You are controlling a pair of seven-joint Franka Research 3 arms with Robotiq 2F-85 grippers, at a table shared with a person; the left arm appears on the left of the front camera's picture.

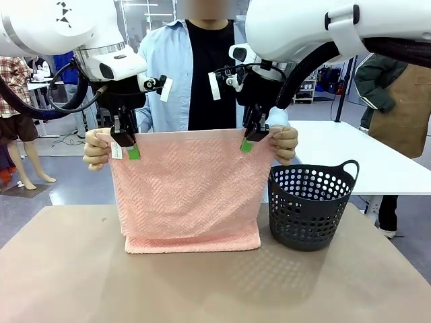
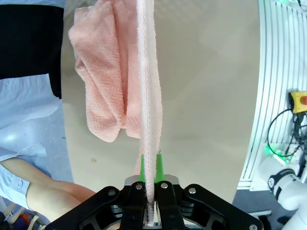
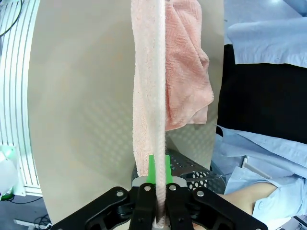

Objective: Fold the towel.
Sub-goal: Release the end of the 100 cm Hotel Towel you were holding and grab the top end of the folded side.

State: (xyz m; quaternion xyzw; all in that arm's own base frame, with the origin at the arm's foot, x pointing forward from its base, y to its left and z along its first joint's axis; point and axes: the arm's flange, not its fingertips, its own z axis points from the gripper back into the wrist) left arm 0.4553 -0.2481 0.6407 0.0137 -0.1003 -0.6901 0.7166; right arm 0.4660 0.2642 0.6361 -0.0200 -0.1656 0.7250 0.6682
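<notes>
Clamped tight on the top edge of the towel (image 1: 188,188), just inside the person's hands (image 1: 97,148): left gripper (image 1: 128,145) and right gripper (image 1: 250,138). Hanging flat, lower edge resting on the table (image 1: 67,269), right edge just beside the basket (image 1: 310,202). Bare tabletop in front.

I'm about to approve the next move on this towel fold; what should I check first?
1. Left gripper shut on the towel's top edge: ok.
2. Right gripper shut on the same edge: ok.
3. Top edge level: ok.
4. Person's hands off the towel: not ok, both hold the top corners.
5. Bottom edge resting on the table: ok.
6. Basket clear of the towel: cannot tell, very close.
</notes>
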